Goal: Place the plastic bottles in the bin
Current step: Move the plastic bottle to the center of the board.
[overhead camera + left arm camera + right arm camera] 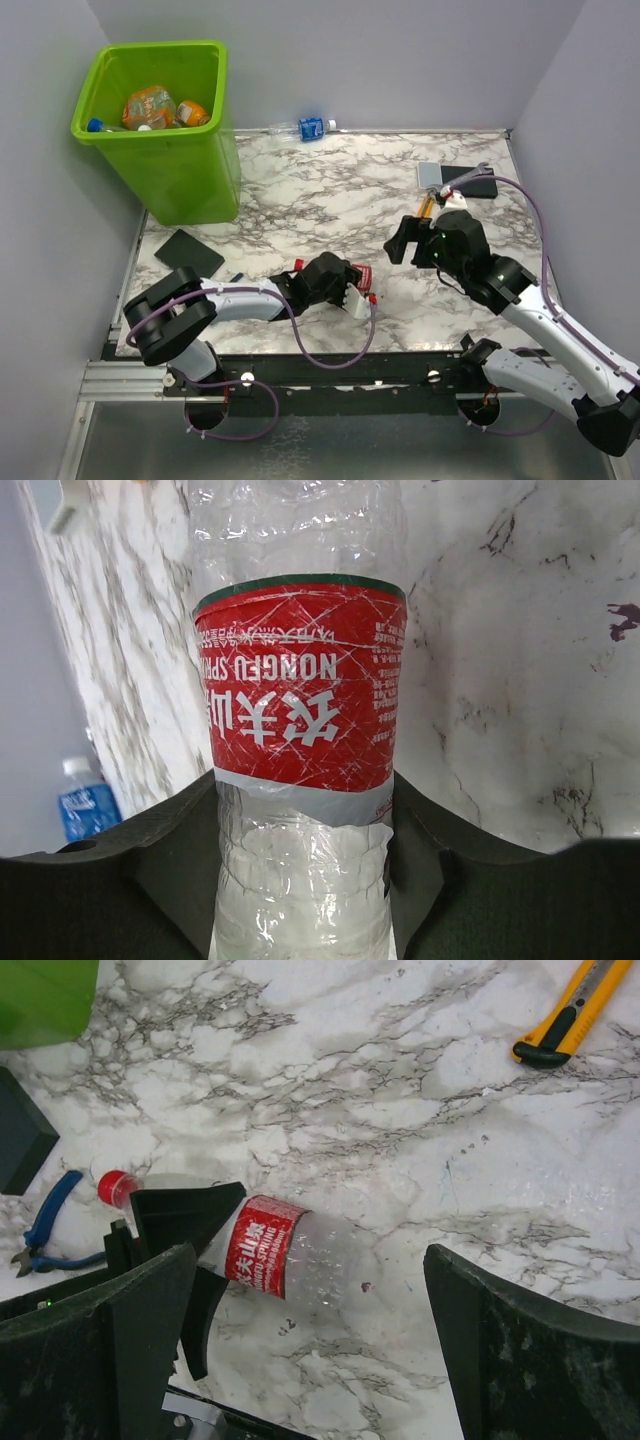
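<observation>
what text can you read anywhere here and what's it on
"NONGFU SPRING": red-label bottle, upside down in the left wrist view.
"农夫山泉": same label, large white characters.
Fine white print on that label: too small to read.
Blue-label bottle: blurred, unreadable.
Orange bottles in the bin: labels unreadable.

Crinkly clear plastic bottle (300, 870), glossy label (300, 680); smooth marble-look tbl (500, 630).

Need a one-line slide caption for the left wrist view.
Left gripper clasps a clear red-labelled bottle in its jaws on the marble table; a blue-labelled bottle sits beyond.
</observation>
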`<state>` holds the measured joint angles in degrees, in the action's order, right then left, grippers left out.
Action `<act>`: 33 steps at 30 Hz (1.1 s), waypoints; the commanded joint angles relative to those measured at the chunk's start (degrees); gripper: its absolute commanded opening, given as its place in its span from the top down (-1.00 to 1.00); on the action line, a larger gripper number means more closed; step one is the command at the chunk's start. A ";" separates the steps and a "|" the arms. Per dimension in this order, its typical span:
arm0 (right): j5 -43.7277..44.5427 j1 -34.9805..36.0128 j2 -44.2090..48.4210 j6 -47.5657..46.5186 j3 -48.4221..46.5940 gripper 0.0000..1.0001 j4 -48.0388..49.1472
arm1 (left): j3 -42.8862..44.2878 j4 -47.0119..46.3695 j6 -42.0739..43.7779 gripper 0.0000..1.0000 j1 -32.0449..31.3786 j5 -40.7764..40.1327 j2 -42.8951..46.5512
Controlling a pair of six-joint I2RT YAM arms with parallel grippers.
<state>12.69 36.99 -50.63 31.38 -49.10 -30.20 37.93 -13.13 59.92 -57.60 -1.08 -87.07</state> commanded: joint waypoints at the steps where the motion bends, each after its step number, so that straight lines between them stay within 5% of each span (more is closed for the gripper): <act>1: -4.61 -0.58 -1.15 -1.34 1.35 -1.00 -1.88 | 2.99 -2.42 10.57 -0.16 -0.83 1.71 -3.41; 4: -4.69 -0.54 -1.25 -1.15 4.02 -1.00 -1.39 | 4.16 -1.78 10.88 -0.30 -1.46 1.52 -4.90; 9: -4.85 -0.52 -0.34 0.30 9.03 -1.00 1.19 | 4.19 -2.58 7.41 -0.98 -2.08 1.52 -5.30; 16: -2.67 -0.52 1.19 1.49 10.95 -1.00 3.26 | 3.21 -6.28 1.64 -0.98 -2.13 -0.37 -2.57; 22: -1.57 -0.52 -2.33 0.35 10.60 -1.00 10.29 | -0.58 -11.90 -9.07 -0.98 -2.87 -3.51 9.13; 26: -2.61 -0.63 -9.82 -0.67 7.65 -1.00 15.52 | -2.78 -12.71 -25.29 -0.98 -3.65 -7.84 17.68; 33: -7.68 -1.04 -23.78 -2.34 1.47 -0.99 22.10 | -6.16 -11.27 -82.24 -0.98 -1.54 -22.74 21.76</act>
<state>8.82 36.36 -69.06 30.57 -43.55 -14.44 35.83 -25.30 18.61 -60.90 -13.78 -65.21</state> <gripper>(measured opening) 0.998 0.991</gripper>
